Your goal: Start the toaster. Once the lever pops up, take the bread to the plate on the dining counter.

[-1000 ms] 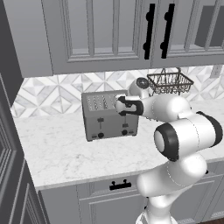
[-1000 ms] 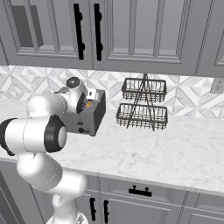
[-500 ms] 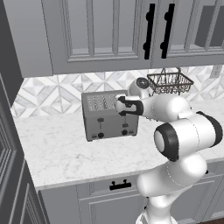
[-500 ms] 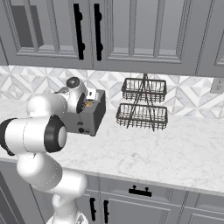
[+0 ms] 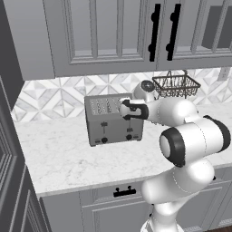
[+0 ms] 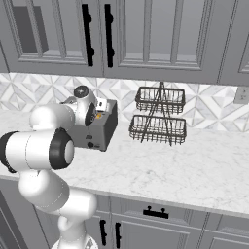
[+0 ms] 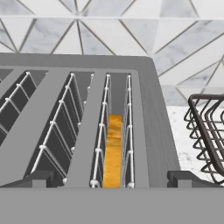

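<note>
Left base view: the toaster (image 5: 113, 120) sits mid-frame against the backsplash, with my gripper (image 5: 126, 110) over its right top edge and bare counter (image 5: 59, 158) in front.

Right base view: my arm hides most of the toaster; the basket rack (image 6: 159, 116) stands right of it.

Hand view: my jaws stand wide apart, grasping nothing; the bread (image 7: 113, 151) sits deep in the rightmost slot, only its crust edge showing.

One toaster (image 5: 114, 120), four slots, one bread (image 7: 113, 151), two wire baskets (image 6: 159, 115).

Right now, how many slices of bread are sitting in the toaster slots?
1. The bread stands on edge in the rightmost slot of the toaster in the hand view. The visible parts of the other slots look empty; their leftmost ends are cut off.
</note>
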Robot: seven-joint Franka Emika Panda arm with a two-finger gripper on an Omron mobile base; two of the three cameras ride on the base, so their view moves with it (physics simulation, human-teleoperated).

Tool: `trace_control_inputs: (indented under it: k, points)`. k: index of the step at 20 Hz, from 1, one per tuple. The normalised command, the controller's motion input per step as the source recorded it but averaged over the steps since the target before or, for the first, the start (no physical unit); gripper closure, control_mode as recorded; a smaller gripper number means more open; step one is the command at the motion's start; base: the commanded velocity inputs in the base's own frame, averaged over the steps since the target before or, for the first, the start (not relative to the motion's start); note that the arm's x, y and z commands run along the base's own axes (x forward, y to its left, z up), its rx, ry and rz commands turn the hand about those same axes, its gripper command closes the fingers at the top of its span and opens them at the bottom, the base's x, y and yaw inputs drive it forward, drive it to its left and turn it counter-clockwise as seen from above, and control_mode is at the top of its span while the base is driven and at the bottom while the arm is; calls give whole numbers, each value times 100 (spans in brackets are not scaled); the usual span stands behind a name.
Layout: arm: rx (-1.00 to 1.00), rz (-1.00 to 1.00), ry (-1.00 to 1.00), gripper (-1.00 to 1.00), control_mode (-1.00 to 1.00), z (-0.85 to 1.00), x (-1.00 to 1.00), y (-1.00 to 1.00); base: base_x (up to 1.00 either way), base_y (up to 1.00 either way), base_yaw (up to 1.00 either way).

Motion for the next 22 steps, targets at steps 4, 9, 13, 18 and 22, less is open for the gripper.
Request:
trace_control_inputs:
  k: [4, 9, 13, 18, 22]
  points:
    - [0, 0, 0, -100, -100, 0, 0, 0, 0, 0, 0]
    - [0, 0, 0, -100, -100, 0, 0, 0, 0, 0, 0]
    - [0, 0, 0, -100, -100, 0, 0, 0, 0, 0, 0]
    - [0, 0, 0, -100, -100, 0, 0, 0, 0, 0, 0]
    - [0, 0, 0, -100, -100, 0, 0, 0, 0, 0, 0]
